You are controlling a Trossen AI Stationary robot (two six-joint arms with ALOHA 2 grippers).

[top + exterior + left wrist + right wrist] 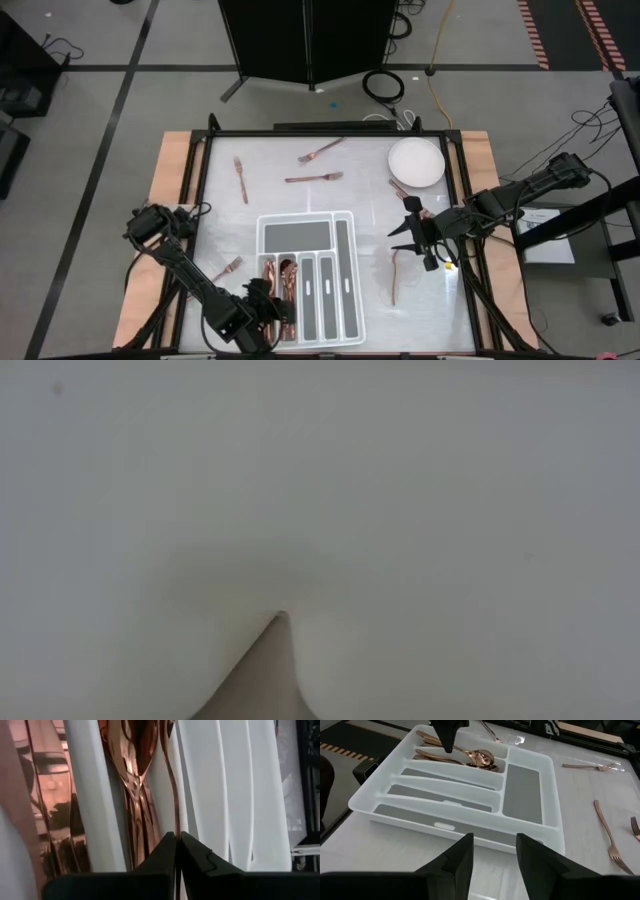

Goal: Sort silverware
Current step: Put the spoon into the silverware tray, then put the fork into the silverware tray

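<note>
Copper-coloured, shiny forks, knives and spoons (313,178) are spread on the table, and some are already laid in the left slots of the white divided plastic tray (343,236). The left gripper (177,851) is held over those slots, its fingers pinched on the thin handle of one copper piece (172,795). The right gripper (493,855) is held open just right of the tray, with nothing in it. Each piece looks stiff, light and slippery, so the middle of the handle is judged the best place to be held.
</note>
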